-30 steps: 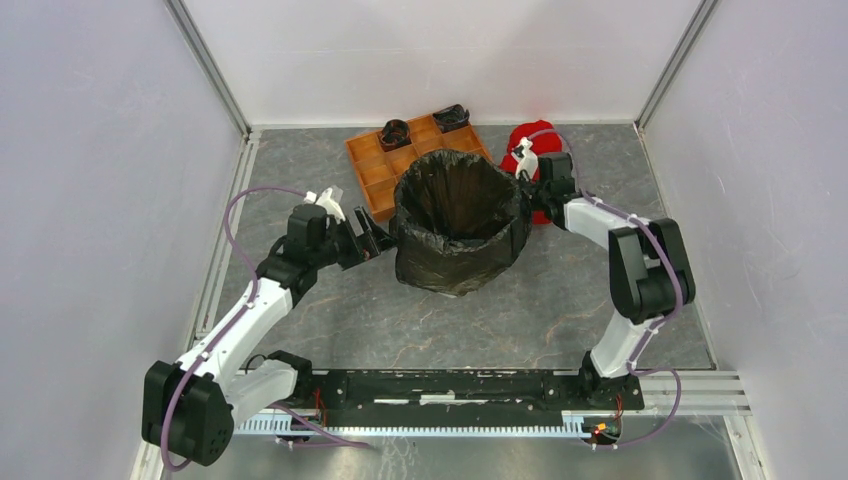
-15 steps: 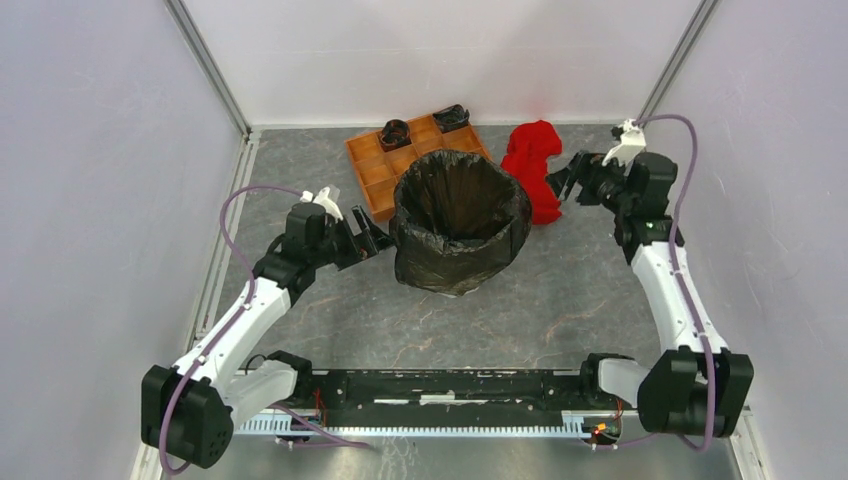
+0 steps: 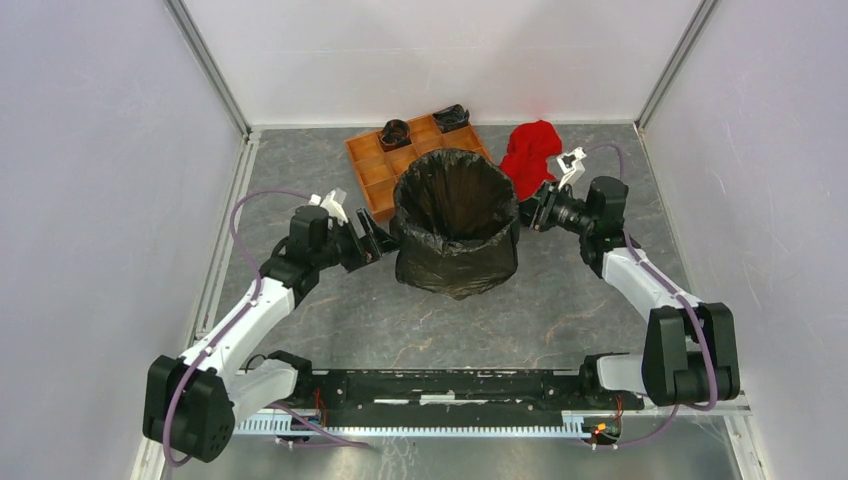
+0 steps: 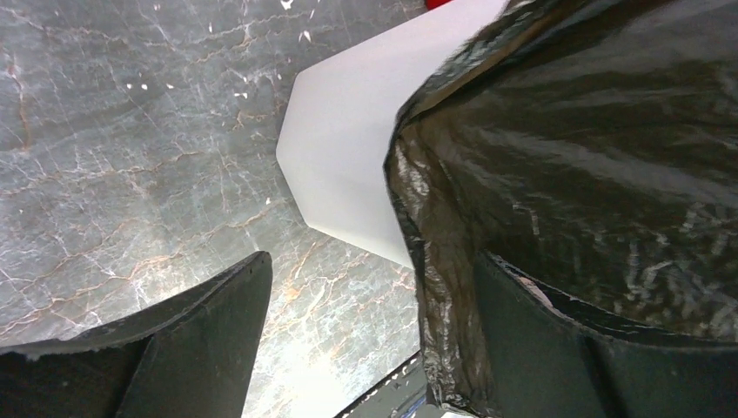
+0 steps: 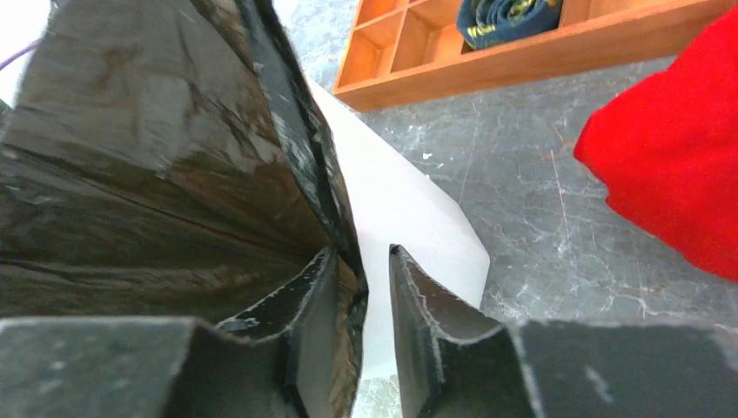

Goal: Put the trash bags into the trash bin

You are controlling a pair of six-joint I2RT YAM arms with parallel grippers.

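Note:
The black trash bag [image 3: 457,215] lines the upright bin and drapes over its outer walls at the table's middle. The white bin shows below the bag's hem in the left wrist view [image 4: 348,165] and the right wrist view [image 5: 409,218]. My left gripper [image 3: 378,240] is open wide at the bag's left side. The bag's hem [image 4: 444,287] hangs just inside its right finger [image 4: 557,348]. My right gripper [image 3: 532,210] is at the bag's right side. Its jaws stand a narrow gap apart, and the bag's edge [image 5: 344,235] lies against the left finger [image 5: 305,305].
An orange compartment tray [image 3: 375,165] lies behind the bin, with dark rolls in two far cells [image 3: 394,133] [image 3: 452,117]. A red cloth [image 3: 530,150] lies behind my right gripper and shows in the right wrist view [image 5: 670,157]. Enclosure walls stand on three sides.
My right arm swung out to the far right, then came back to the bin's right side with its jaws over the bag's edge. My left arm has hardly moved.

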